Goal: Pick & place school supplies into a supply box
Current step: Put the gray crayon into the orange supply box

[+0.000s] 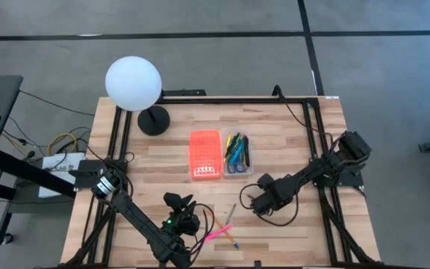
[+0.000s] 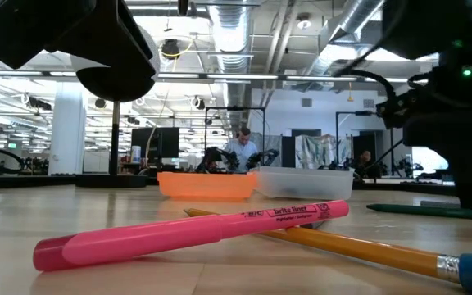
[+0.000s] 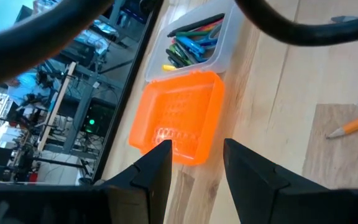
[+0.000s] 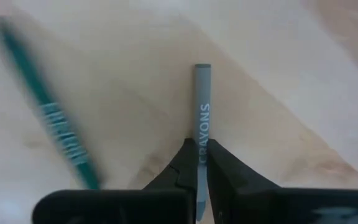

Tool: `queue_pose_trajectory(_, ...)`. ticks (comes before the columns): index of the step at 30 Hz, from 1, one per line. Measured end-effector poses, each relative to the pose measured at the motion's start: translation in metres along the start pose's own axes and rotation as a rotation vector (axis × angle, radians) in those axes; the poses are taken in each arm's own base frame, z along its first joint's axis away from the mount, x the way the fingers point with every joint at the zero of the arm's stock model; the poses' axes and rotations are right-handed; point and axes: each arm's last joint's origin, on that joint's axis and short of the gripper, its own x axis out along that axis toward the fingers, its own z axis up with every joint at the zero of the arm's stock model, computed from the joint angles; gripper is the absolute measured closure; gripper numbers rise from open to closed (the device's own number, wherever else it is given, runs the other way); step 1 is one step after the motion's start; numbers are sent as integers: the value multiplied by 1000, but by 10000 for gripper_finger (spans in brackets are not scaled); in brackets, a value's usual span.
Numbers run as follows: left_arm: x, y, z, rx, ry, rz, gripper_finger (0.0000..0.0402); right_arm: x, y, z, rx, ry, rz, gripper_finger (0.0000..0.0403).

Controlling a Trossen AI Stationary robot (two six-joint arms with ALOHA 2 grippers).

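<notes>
A grey crayon (image 4: 202,106) is pinched tight by the right gripper (image 4: 199,163) down at the table (image 1: 290,134). Nothing's held by the left gripper (image 3: 194,163), jaws parted, pointed at the orange lid (image 3: 179,118).

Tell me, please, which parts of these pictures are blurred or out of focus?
Right wrist view: the green pen is smeared, the grey crayon between the fingers is sharp. Low view: the pink highlighter is clear, the room behind it soft. Left wrist view: the nearby cable is blurred.
</notes>
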Motion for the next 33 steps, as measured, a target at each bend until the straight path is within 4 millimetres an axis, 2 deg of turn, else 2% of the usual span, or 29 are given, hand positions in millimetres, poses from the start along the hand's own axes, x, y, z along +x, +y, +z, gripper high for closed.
queue_pose_trajectory(4,0,0,0,0,0,0,262,0,-2,-5,52,-63,-41,400)
queue_pose_trajectory(16,0,0,0,0,-1,1,262,-2,-2,-3,-4,-178,-72,402)
queue_pose_trajectory(23,0,0,0,0,-1,0,262,-20,3,2,-13,-223,-92,402)
queue_pose_trajectory(28,0,0,0,0,-1,1,262,-40,5,12,-5,-273,-127,403)
queue_pose_trajectory(33,0,0,0,0,-1,1,262,-54,12,39,-21,-355,-72,403)
